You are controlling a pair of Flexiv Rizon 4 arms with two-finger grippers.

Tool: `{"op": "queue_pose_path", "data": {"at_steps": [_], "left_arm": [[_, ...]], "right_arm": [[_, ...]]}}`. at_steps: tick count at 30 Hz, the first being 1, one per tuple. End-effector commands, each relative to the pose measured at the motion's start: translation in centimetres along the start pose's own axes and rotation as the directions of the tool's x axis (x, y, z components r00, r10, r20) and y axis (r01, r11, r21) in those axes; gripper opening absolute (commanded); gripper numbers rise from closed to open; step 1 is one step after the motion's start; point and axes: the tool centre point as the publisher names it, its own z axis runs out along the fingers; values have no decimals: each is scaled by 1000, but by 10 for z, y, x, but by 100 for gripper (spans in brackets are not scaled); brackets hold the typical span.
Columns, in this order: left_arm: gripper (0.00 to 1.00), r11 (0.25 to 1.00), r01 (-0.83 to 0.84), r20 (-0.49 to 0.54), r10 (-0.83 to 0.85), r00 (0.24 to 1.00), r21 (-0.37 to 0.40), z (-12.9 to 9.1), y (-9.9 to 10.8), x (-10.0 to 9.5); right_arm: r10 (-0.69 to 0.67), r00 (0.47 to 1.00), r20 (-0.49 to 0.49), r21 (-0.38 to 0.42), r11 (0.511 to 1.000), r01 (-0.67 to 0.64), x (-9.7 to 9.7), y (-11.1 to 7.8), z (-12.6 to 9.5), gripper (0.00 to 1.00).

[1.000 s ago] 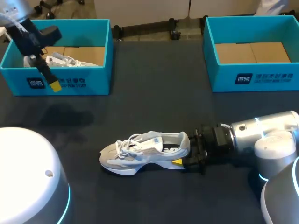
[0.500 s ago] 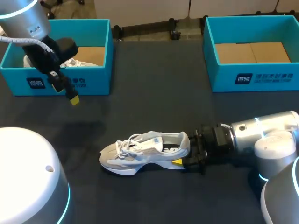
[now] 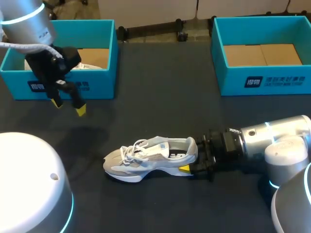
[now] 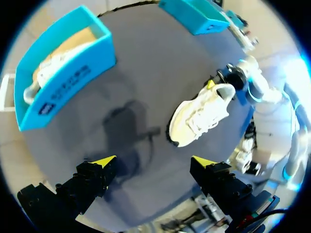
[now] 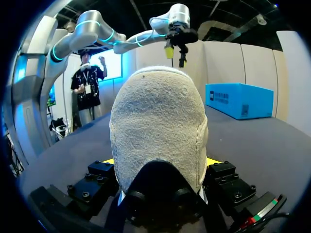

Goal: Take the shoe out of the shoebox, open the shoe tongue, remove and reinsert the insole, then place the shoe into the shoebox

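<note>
Two boxes sit at the far side of the table, one per corner. The shoe is out on the dark top near me, well apart from both. It stands on its sole, toe to my L, heel to my R, laces up top. I can't tell the insole's state from here.

R arm comes in low and level from the R. R fingers are clamped on the shoe's heel, one each side. Only the near yellow tip shows in head view, low by the sole. In R wrist view the grey heel fills the gap btwn R fingers and touches both.

L arm hangs over the far L corner. L fingers are apart w/ nothing btwn them, tips pointing down above the table just in front of the L box. L wrist view agrees: L fingers are spread wide over bare table and their own shadow. The shoe lies ahead of them w/ the R arm at its heel, and the L box is off to one side.

L box holds a 2nd shoe, white, on the cardboard floor. R box shows only brown cardboard inside.
</note>
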Motion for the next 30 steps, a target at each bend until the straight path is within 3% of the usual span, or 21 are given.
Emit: {"op": "queue_pose_path", "data": {"at_steps": [1, 10, 12, 23, 25, 27, 30], "left_arm": [[100, 993, 102, 35, -100, 994, -58, 5, -13, 8], [100, 957, 287, 182, -276, 944, -40, 35, -9, 48], [100, 945, 323, 248, -324, 913, 47, 46, -8, 56], [100, 945, 323, 248, -324, 913, 47, 46, -8, 56], [100, 922, 387, 259, -378, 889, 19, 52, -13, 62], [100, 893, 446, 293, -441, 848, 54, 59, -17, 68], [100, 880, 473, 283, -463, 840, 36, 63, -20, 79]], "right_arm": [[0, 1000, 1, 2, 1000, 0, 2, -1, 2, 0], [0, 1000, 1, 2, 1000, 0, 2, -1, 2, 0], [0, 1000, 1, 2, 1000, 0, 2, -1, 2, 0], [0, 1000, 1, 2, 1000, 0, 2, -1, 2, 0], [0, 1000, 1, 2, 1000, 0, 2, -1, 2, 0], [0, 1000, 1, 2, 1000, 0, 2, -1, 2, 0], [0, 1000, 1, 2, 1000, 0, 2, -1, 2, 0]]}}
